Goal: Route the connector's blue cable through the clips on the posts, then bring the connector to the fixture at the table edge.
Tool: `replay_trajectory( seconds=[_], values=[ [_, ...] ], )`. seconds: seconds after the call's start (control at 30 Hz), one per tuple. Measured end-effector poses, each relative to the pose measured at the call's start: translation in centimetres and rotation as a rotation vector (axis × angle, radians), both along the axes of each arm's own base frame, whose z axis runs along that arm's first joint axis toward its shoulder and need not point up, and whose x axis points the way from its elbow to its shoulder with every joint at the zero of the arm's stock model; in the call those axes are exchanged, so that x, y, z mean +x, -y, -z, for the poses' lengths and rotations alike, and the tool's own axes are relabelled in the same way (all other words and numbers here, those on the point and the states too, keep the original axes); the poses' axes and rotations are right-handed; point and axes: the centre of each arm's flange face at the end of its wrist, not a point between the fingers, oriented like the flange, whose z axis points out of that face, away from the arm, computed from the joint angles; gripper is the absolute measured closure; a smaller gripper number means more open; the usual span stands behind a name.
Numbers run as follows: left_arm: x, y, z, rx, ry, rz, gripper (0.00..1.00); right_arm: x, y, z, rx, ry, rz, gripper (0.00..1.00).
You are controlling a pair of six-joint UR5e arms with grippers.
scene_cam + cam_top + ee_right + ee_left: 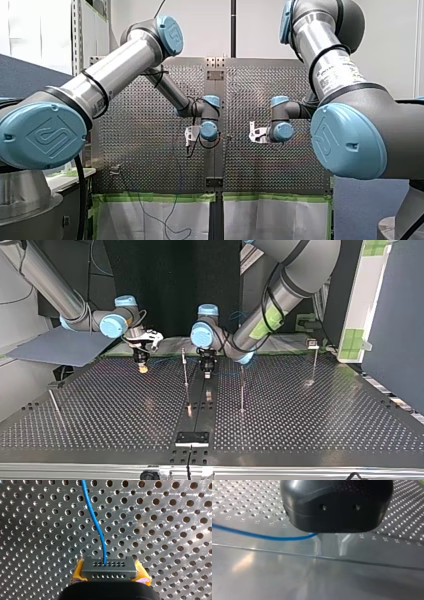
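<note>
My right gripper has its fingers pressed onto the connector, 1 yellow pad on each end of it. The connector is a flat grey block with 2 rows of small holes on the face that shows. The blue cable leaves the upper row and runs straight ahead over the perforated counter. In the right wrist view the holes of the counter lie all around the connector.

My left gripper hangs low over a smooth strip of the counter. The cable comes in from the side in a shallow curve and goes out of sight under the black body. I cannot tell whether this gripper grips it.

In the top view both grippers are near the counter's far edge, my right at the left and my left at the middle. A thin post stands between them. 2 more posts stand further right, the outer one carrying a clip.

The black fixture sits at the middle of the near edge, well apart from the connector. Broad perforated plate lies open on both sides of it.
</note>
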Motion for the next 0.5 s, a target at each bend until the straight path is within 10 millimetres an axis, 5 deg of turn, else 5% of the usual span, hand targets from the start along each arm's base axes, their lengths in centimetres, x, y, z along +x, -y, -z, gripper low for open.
replay_trajectory(
  seconds=[0.03, 0.1, 0.5],
  values=[
    [-0.1, 0.1, 0.0, 0.002, 0.000, 0.001, 0.16, 0.0, 0.0, 0.0, 0.000, 0.000, -0.002, 1.00],
    [-0.4, 0.5, 0.0, 0.012, -0.001, 0.008, 0.00, 0.1, -0.1, 0.0, 0.001, 0.000, -0.005, 1.00],
    [-3.0, 1.2, 0.4, 0.086, -0.066, -0.025, 0.00, 0.1, -0.2, 0.0, 0.007, -0.002, -0.008, 1.00]
  ],
)
